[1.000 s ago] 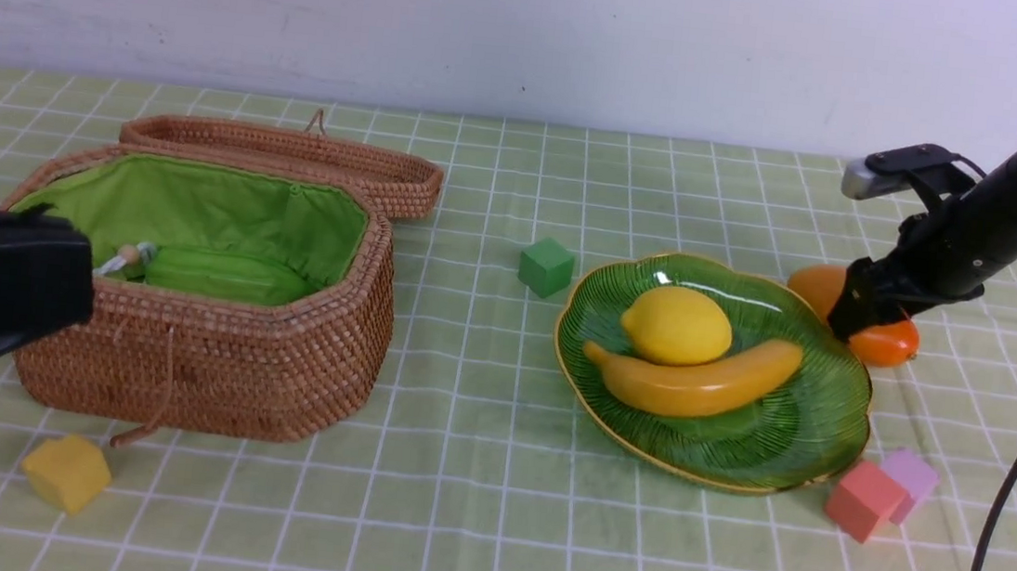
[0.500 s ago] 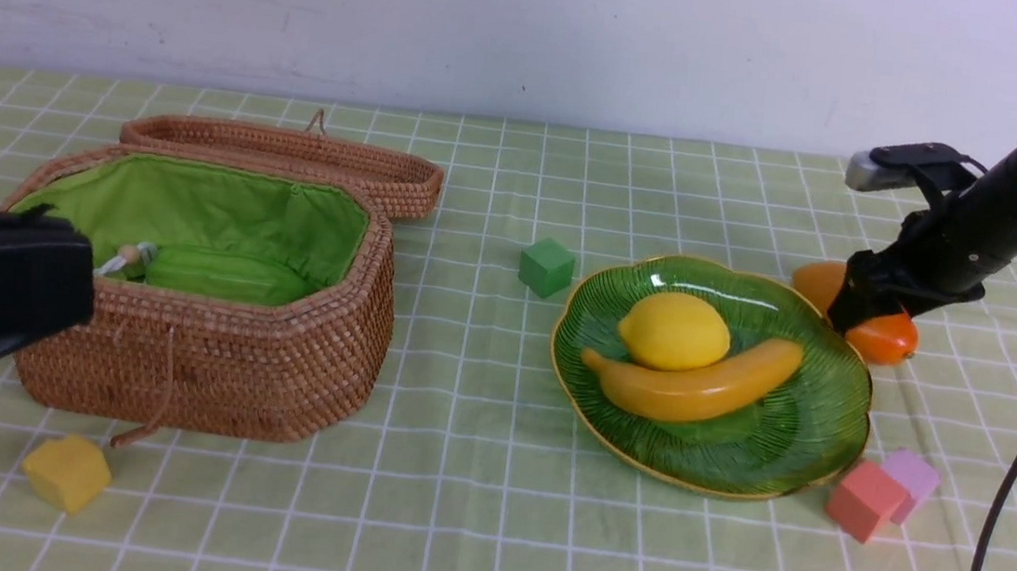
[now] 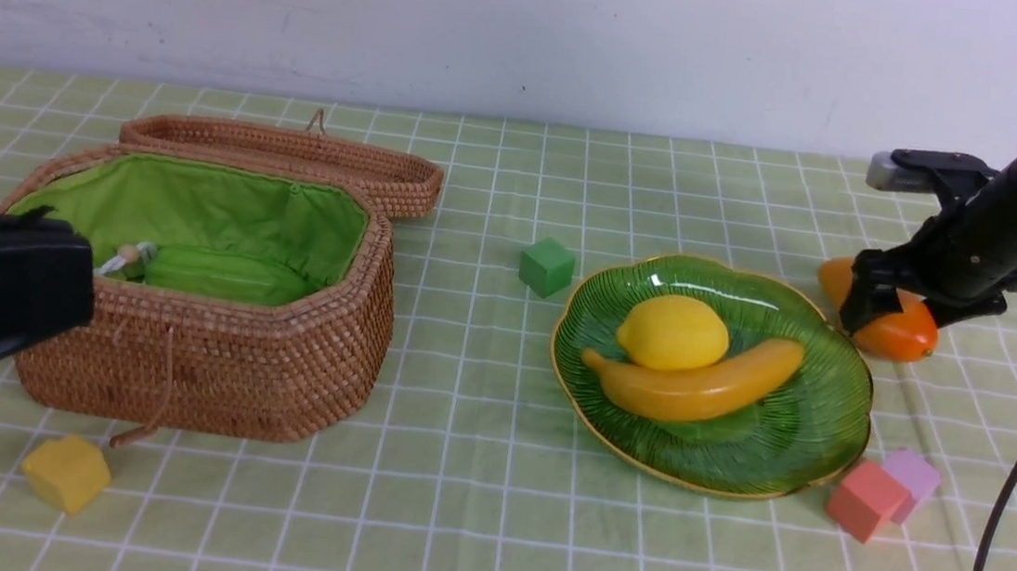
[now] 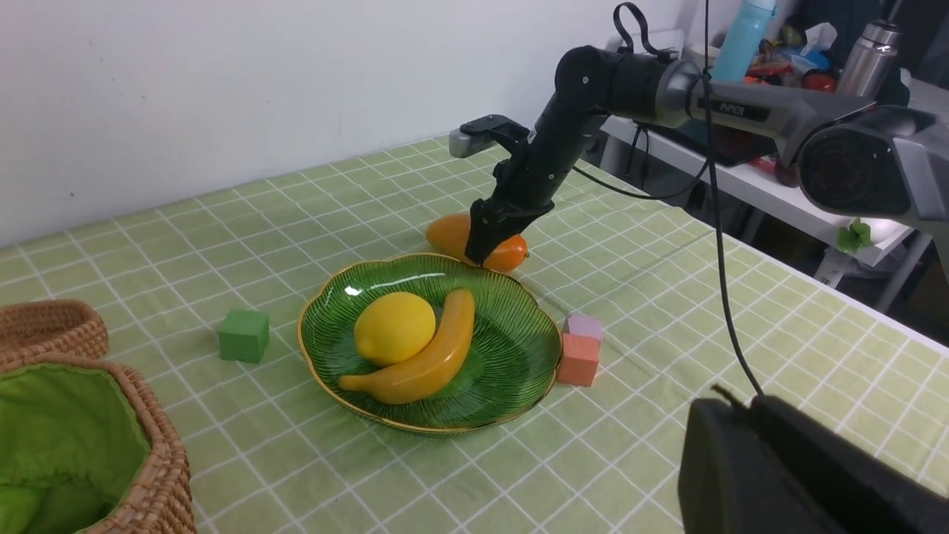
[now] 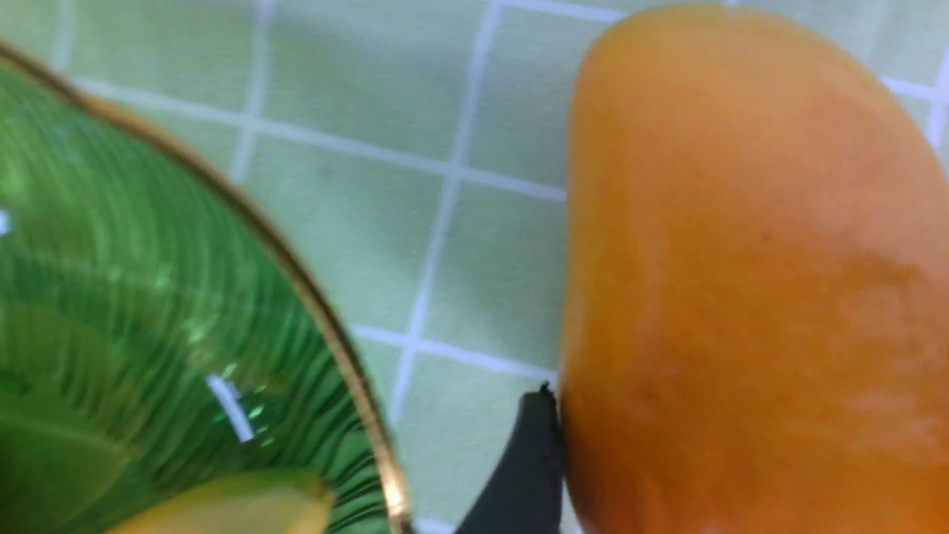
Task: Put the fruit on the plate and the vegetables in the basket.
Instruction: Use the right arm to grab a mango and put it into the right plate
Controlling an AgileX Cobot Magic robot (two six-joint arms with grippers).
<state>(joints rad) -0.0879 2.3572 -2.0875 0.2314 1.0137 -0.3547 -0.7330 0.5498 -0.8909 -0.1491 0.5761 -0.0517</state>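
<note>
Beside the plate (image 3: pixel 841 420), right end effector (image 3: pixel 888 313) straddles mango (image 3: pixel 905 335)

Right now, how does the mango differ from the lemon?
The lemon lies in the plate against the banana; the mango lies on the tablecloth beside the plate. The lemon is yellow and roundish, the mango orange and longer. The right gripper straddles the mango; nothing touches the lemon. Both are glossy.

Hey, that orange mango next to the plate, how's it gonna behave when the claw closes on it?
The mango looks glossy and smoothly rounded, so it may slip between the right claw fingers. Its oval shape on the flat tablecloth suggests it could roll if nudged. It seems rigid and probably light, like the other toy fruit.
</note>
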